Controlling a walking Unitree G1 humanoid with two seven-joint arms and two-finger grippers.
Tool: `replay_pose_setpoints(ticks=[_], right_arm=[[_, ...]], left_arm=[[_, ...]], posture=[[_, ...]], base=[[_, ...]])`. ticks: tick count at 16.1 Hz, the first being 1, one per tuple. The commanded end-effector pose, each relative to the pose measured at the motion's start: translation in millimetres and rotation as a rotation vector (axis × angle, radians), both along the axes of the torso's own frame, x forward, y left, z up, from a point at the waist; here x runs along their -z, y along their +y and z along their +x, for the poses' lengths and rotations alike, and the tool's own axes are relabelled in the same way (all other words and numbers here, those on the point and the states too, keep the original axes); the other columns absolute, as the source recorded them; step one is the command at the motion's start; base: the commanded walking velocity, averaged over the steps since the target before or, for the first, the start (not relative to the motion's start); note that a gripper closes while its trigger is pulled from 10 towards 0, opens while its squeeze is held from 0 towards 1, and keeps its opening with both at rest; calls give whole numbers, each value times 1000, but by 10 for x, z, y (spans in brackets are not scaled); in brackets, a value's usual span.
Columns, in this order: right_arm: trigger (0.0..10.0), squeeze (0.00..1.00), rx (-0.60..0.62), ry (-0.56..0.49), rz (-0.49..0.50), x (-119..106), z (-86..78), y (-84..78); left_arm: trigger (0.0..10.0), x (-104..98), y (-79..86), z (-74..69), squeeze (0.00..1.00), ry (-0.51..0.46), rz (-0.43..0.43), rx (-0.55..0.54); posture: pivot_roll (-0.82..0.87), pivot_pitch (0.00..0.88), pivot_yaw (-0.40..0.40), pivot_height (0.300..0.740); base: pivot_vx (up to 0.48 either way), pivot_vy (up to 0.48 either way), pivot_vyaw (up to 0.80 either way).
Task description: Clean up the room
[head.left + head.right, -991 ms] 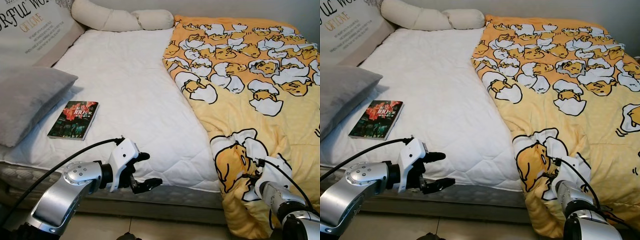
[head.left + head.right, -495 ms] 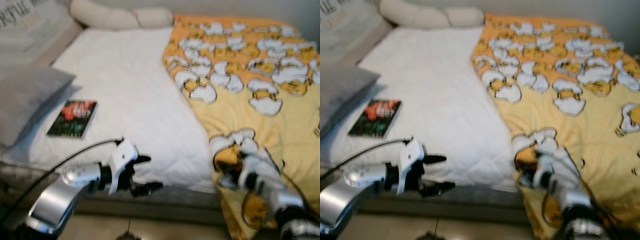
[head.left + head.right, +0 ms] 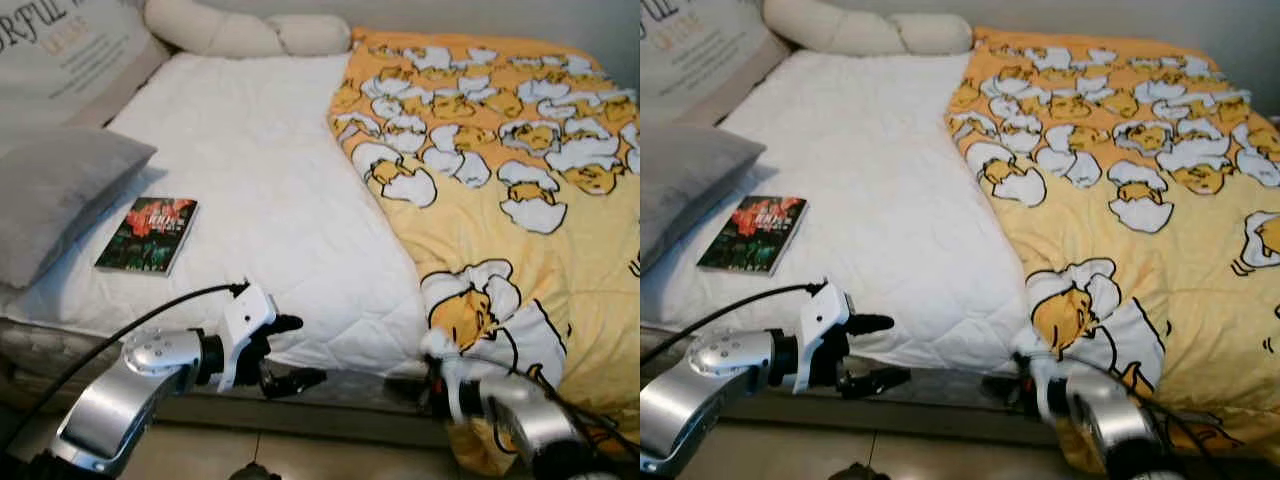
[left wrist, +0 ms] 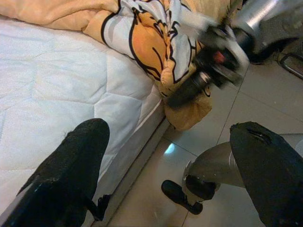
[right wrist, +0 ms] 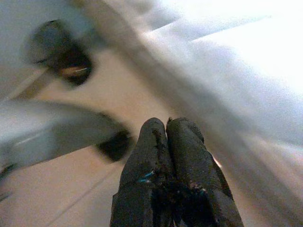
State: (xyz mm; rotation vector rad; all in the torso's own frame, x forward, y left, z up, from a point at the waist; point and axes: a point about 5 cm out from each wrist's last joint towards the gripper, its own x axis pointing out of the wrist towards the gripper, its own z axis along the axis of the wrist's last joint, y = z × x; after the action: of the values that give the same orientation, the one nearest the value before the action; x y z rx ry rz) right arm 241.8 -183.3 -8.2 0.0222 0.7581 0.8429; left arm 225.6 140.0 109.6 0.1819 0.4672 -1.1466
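A yellow blanket (image 3: 500, 150) printed with egg cartoons covers the right half of the bed and hangs over its front corner. The left half shows the white mattress pad (image 3: 250, 170), where a dark book (image 3: 148, 235) lies near a grey pillow (image 3: 50, 195). My left gripper (image 3: 305, 350) is open and empty in front of the bed's front edge. My right gripper (image 3: 408, 388) is blurred, low at the front edge beside the blanket's hanging corner (image 4: 182, 113). In the right wrist view its fingers (image 5: 180, 142) are pressed together with nothing between them.
A cream bolster (image 3: 240, 35) and a printed cushion (image 3: 70, 50) lie at the head of the bed. Tiled floor (image 3: 300, 455) runs along the bed's front edge, and the bed base (image 3: 330, 405) shows under the mattress.
My right arm has swung left, from the blanket's lower corner to the bed's front edge, blurring as it went. The left gripper has stayed open in place.
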Motion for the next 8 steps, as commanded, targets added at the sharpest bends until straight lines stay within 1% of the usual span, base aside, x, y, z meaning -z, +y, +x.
replay_pose_setpoints(ticks=[1, 2, 3, 4, 6, 7, 8], right_arm=[[10000, 827, 124, -42, -34, -70, 125, -114], [10000, 1000, 191, -55, -32, -116, 175, -151], [10000, 1000, 344, -119, -29, -233, 321, -238], [10000, 1000, 455, -166, -30, -311, 431, -306], [10000, 1000, 582, -211, -68, -367, 543, -404], [10000, 1000, 676, -241, -138, -408, 620, -494], [10000, 1000, 710, -250, -178, -432, 655, -537]], left_arm=[[10000, -13, -1, 4, 894, -13, 13, 5], [10000, -12, -3, 8, 894, -14, 14, 4], [10000, -8, -10, 22, 894, -20, 16, 0], [10000, -6, -19, 28, 898, -23, 16, -2], [10000, -6, -27, 28, 894, -25, 15, -1], [10000, -4, -32, 25, 898, -26, 14, 0], [10000, -5, -32, 18, 902, -26, 14, 1]], posture=[[29, 0, 21, 740], [28, 0, 22, 740], [28, 0, 22, 740], [29, 0, 22, 740], [29, 0, 22, 740], [31, 0, 21, 740], [31, 0, 22, 740]], base=[[0, 0, 0], [0, 0, 0], [0, 0, 0], [0, 0, 0], [0, 0, 0], [0, 0, 0], [0, 0, 0]])
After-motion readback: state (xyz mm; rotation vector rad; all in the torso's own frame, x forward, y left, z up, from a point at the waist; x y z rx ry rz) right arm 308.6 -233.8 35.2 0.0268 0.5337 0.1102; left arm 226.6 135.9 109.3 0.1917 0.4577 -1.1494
